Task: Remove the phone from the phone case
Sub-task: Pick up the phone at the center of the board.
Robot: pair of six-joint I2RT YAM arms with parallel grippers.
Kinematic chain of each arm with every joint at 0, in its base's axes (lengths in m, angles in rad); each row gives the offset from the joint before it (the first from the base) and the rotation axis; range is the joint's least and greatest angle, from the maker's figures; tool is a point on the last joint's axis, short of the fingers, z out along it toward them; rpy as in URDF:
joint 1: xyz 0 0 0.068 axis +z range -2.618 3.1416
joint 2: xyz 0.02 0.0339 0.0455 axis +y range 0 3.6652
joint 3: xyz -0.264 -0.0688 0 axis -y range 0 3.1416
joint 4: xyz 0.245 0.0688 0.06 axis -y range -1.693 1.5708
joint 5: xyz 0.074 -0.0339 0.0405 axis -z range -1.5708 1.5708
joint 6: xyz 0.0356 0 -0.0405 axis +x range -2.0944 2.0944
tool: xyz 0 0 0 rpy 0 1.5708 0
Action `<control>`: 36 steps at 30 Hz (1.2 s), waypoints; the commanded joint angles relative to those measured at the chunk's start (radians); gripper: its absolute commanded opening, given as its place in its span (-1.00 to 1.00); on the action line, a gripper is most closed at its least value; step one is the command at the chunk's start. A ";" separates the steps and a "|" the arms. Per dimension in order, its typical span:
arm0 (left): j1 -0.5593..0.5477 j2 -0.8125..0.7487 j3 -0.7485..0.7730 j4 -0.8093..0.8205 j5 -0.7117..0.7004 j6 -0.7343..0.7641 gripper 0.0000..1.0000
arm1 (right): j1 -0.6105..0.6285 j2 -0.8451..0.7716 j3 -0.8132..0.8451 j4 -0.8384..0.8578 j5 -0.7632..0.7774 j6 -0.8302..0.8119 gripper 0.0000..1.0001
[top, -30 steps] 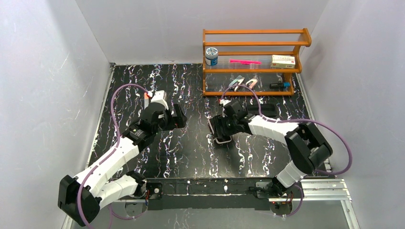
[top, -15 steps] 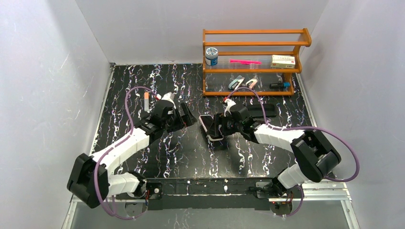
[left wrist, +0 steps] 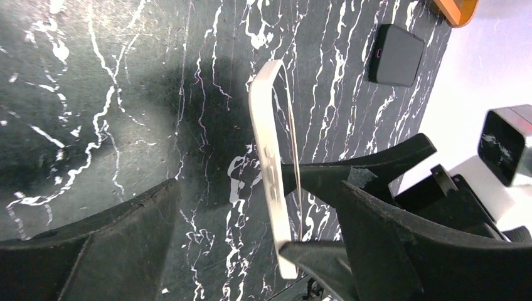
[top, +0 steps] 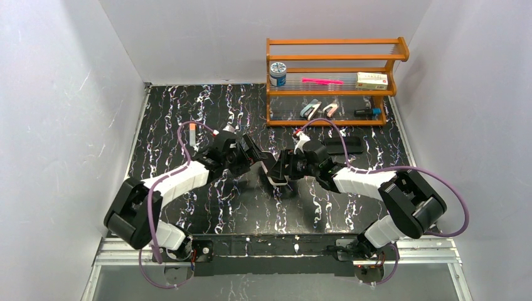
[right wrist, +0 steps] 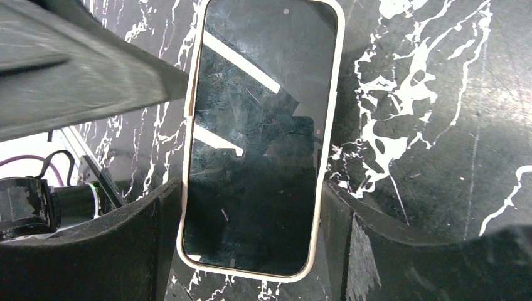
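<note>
The phone (right wrist: 257, 144), with a dark screen and a cream case (right wrist: 339, 94) round its rim, is held off the table. My right gripper (right wrist: 249, 197) is shut on its two long sides near the lower end. In the top view the phone (top: 274, 168) sits between both arms at the table's middle. In the left wrist view the case (left wrist: 270, 169) shows edge-on. My left gripper (left wrist: 257, 188) is open with one finger on each side of the phone and a wide gap. One left finger (right wrist: 88, 69) is still clear of the case's left edge.
A wooden shelf (top: 332, 58) stands at the back right with a jar (top: 277, 73), a pink toothbrush (top: 321, 81) and a box (top: 371, 79). A flat black object (top: 345, 145) lies in front of it and also shows in the left wrist view (left wrist: 395, 53). White walls enclose the table.
My left arm has swung right until its open fingers straddle the phone. My right gripper has lifted the phone off the table and tilted it toward the left arm.
</note>
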 commanded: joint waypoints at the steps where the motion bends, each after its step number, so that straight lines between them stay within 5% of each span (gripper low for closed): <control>1: -0.013 0.061 0.006 0.067 0.055 -0.079 0.74 | 0.023 -0.001 0.004 0.135 0.007 0.021 -0.97; 6: -0.029 0.110 0.014 0.112 0.077 -0.102 0.46 | 0.043 0.004 0.007 0.150 0.017 0.011 -0.97; 15: -0.033 0.088 -0.019 0.185 0.064 -0.112 -0.51 | 0.050 -0.013 -0.017 0.202 0.009 0.017 -0.97; 22: -0.030 0.043 -0.046 0.208 0.035 -0.093 -1.00 | 0.049 -0.013 -0.015 0.250 -0.013 0.026 -0.97; 25: -0.015 -0.011 -0.068 0.221 0.019 -0.069 -1.00 | 0.047 -0.023 -0.027 0.302 -0.025 0.048 -0.66; 28: 0.023 -0.079 -0.106 0.249 0.008 -0.062 -1.00 | 0.041 -0.029 -0.018 0.325 -0.067 0.056 0.05; 30: 0.065 -0.119 -0.150 0.296 0.021 -0.081 -1.00 | 0.033 -0.030 -0.015 0.345 -0.108 0.073 0.33; 36: 0.133 -0.239 -0.288 0.500 0.095 -0.110 -1.00 | -0.001 -0.037 -0.052 0.459 -0.188 0.132 0.73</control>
